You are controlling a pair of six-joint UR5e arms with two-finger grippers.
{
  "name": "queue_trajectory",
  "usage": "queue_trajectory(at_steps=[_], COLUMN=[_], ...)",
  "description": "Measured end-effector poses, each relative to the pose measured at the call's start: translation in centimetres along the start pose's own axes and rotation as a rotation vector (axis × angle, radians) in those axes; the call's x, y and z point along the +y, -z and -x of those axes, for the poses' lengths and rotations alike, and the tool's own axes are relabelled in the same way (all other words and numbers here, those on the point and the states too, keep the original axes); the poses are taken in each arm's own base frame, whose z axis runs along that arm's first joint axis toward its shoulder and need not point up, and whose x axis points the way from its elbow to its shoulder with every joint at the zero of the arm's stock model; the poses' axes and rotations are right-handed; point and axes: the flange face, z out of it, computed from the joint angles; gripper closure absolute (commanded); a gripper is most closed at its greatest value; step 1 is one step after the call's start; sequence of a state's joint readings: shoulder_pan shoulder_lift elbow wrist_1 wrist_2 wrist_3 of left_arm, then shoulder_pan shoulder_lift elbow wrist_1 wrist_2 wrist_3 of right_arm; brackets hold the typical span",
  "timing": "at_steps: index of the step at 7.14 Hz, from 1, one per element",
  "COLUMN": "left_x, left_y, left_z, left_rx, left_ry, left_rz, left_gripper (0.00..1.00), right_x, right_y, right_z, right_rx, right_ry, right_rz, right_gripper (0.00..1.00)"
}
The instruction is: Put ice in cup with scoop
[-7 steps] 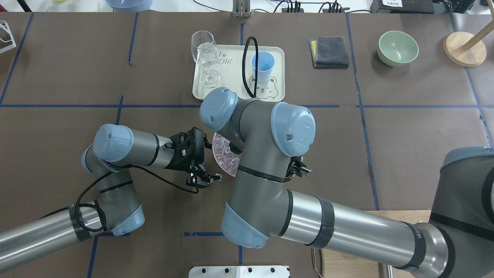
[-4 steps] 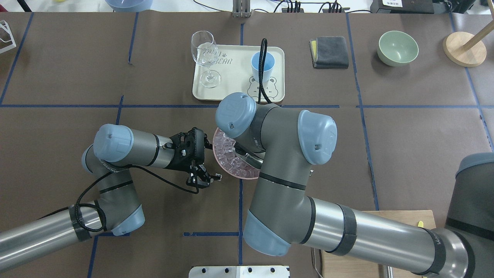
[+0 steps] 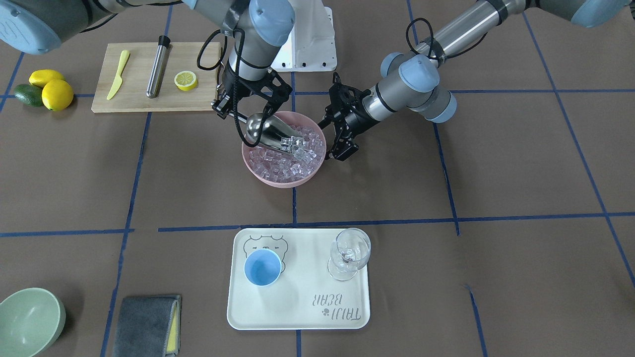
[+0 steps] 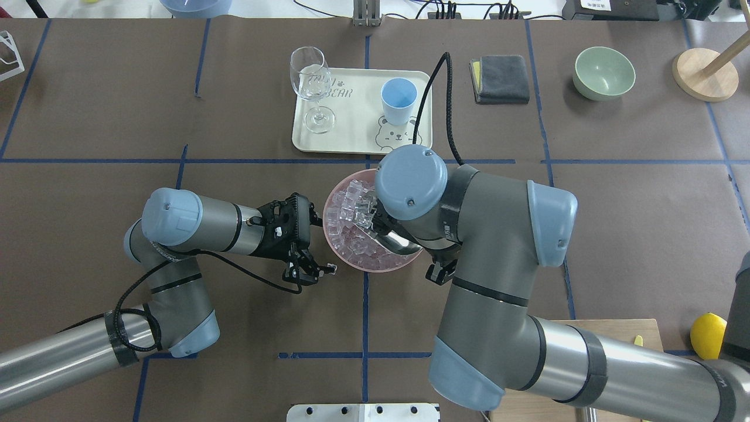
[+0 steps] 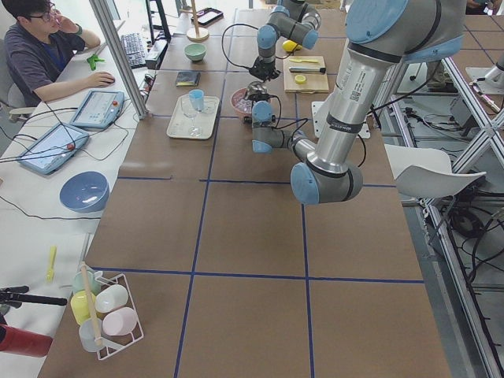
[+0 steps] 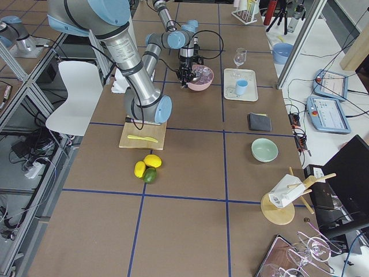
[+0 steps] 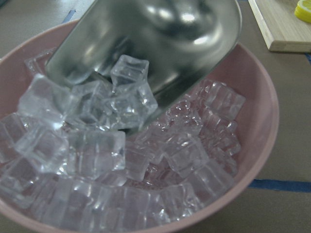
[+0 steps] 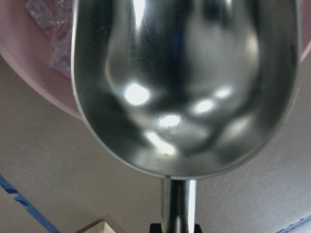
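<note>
My right gripper [image 3: 229, 111] is shut on the thin handle of the steel scoop [image 3: 268, 130]. The scoop's trough lies tilted in the pink bowl [image 3: 283, 181], its mouth pushed into the ice [image 3: 278, 166]. In the left wrist view several cubes [image 7: 97, 155] sit at the scoop's [image 7: 160, 43] mouth. The right wrist view shows the scoop's trough [image 8: 184, 82] above the handle. My left gripper [image 3: 343, 151] is open and empty, close beside the bowl's rim. The light-blue cup [image 3: 263, 267] stands upright and empty on the cream tray [image 3: 297, 307].
A clear wine glass [image 3: 349, 253] stands on the tray beside the cup. A wooden board [image 3: 154, 94] holds a yellow-green knife, a steel cylinder and a lemon slice. Lemons and an avocado [image 3: 44, 91], a green bowl [image 3: 27, 320] and a grey cloth [image 3: 146, 325] lie further off.
My right arm has swung to the overhead view's right, uncovering the pink bowl, and the scoop has pushed across into the ice. My left arm has not moved.
</note>
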State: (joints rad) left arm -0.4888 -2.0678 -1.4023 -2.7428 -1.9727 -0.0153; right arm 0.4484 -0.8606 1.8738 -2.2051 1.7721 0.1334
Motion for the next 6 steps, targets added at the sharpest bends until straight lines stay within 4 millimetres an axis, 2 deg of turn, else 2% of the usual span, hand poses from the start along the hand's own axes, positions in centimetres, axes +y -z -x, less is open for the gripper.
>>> queue_trajectory(at_steps=[1,3,4,5,6], left_x=[0.0,0.0,0.0,0.0,0.0], left_y=[0.0,0.0,0.0,0.0,0.0], left_z=[0.0,0.0,0.0,0.0,0.0], left_rx=[0.0,-0.001,-0.001,-0.001,-0.001], left_ry=[0.0,0.0,0.0,0.0,0.0], left_rz=[0.0,-0.001,-0.001,-0.001,-0.001], left_gripper=[0.0,0.0,0.0,0.0,0.0], right_x=[0.5,1.3,1.7,2.2,1.5], right_y=[0.8,3.3,4.6,6.1,6.7], right_z=[-1.2,-5.1,-7.3,-10.5,-12.9], right_rx=[-0.028,-0.127,-0.179,-0.231,-0.248], right_ry=[-0.027,-0.15,-0.236,-0.342,-0.405], right_rz=[-0.025,-0.058,-0.069,-0.076,-0.068], right_gripper=[1.0,1.0,1.0,1.0,1.0])
